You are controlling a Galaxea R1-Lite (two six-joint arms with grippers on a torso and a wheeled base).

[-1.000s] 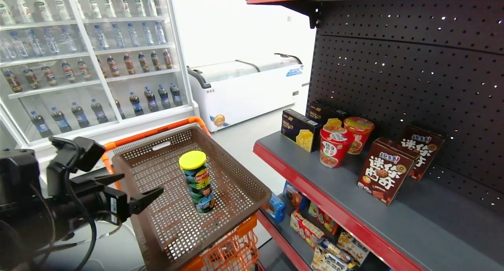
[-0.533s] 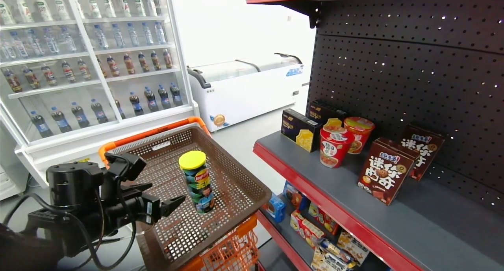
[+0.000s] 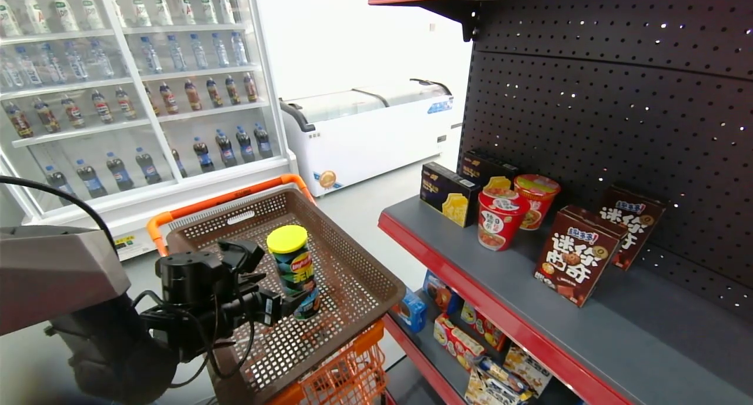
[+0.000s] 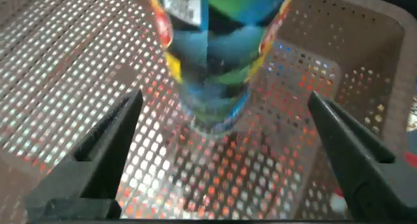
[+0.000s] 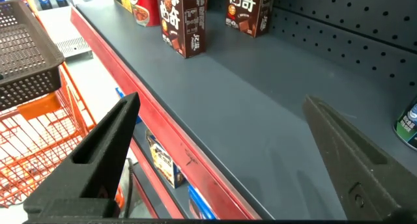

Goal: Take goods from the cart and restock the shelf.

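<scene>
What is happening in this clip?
The robot is restocking a store shelf. Its left end effector is open at a yellow-lidded chips can that stands upright in the brown basket on the orange cart. The can's lower part sits between the jaws, not yet gripped. The right end effector hangs open over a bare stretch of the grey shelf, where cup noodles and brown boxes already stand.
</scene>
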